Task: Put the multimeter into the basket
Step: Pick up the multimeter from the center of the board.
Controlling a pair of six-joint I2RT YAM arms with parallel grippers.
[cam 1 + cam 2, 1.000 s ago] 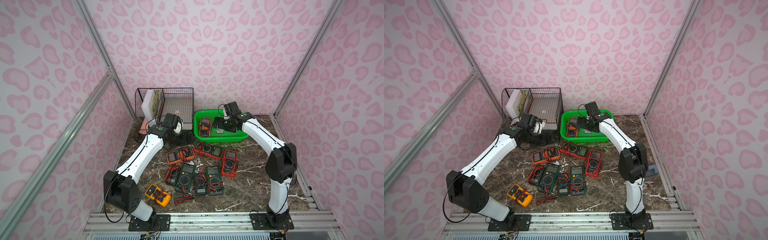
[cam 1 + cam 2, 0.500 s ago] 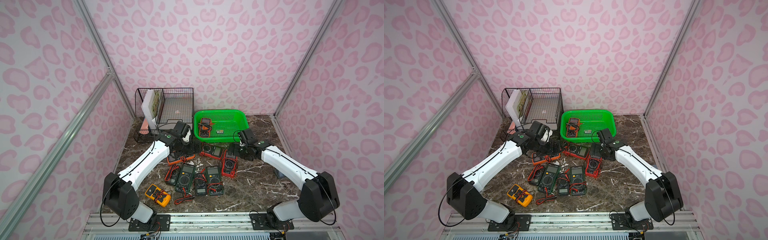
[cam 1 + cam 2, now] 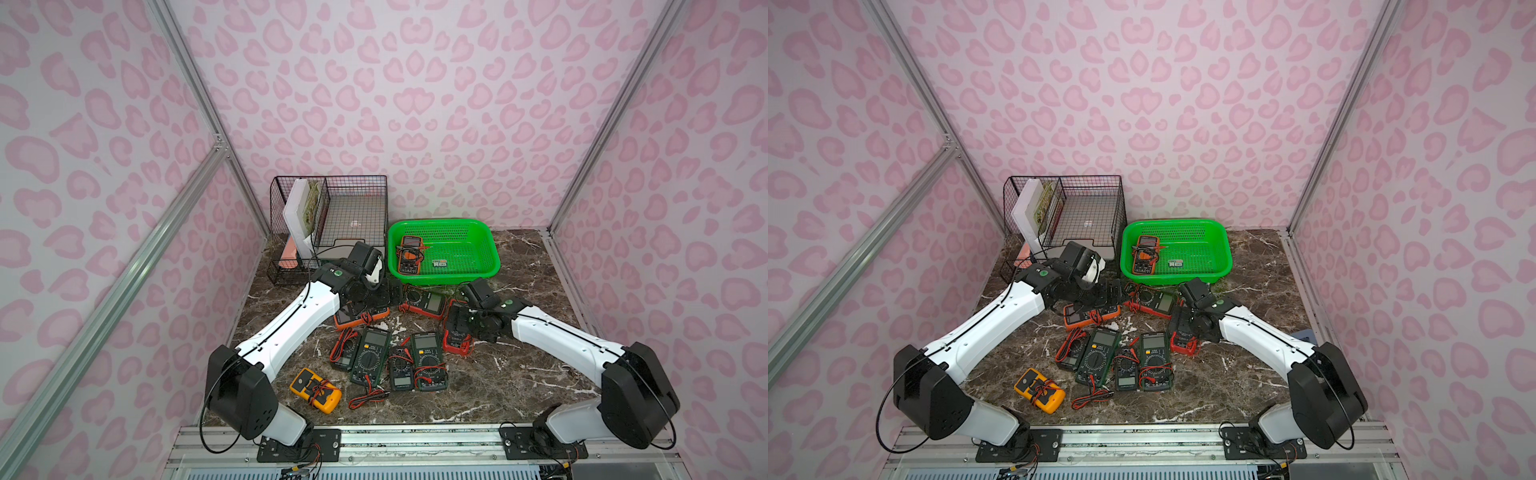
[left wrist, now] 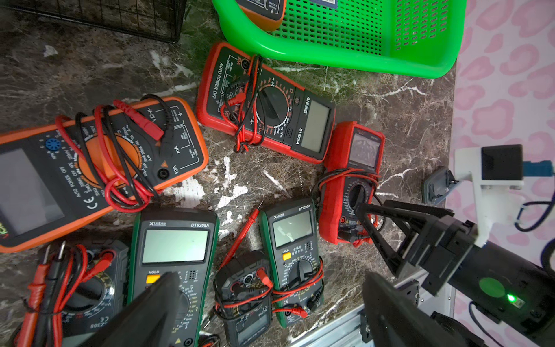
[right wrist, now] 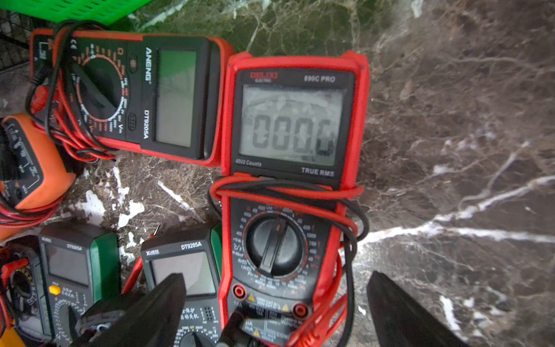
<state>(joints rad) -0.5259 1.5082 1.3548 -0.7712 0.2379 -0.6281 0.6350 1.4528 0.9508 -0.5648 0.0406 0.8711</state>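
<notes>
The green basket (image 3: 465,245) (image 3: 1200,245) stands at the back right and holds one orange multimeter (image 3: 409,255). Several multimeters wrapped in red and black leads lie in front of it. My right gripper (image 3: 460,323) (image 5: 276,312) is open and low over a red multimeter (image 5: 288,126) (image 3: 455,345), with its dial end between the fingers (image 5: 156,309). My left gripper (image 3: 386,293) (image 4: 270,312) is open above an orange multimeter (image 3: 359,318) (image 4: 90,168), with nothing between its fingers. Another red multimeter (image 3: 422,301) (image 4: 270,105) lies just in front of the basket.
A black wire-mesh organiser (image 3: 332,224) with a white box stands at the back left, next to the basket. Green multimeters (image 3: 370,355) and a small black one (image 3: 401,370) lie mid-table. A yellow multimeter (image 3: 316,390) lies near the front left. Pink walls enclose the marble table.
My right arm has swung from over the basket down to the red multimeter on the table. My left gripper has moved only slightly forward, over the orange multimeter.
</notes>
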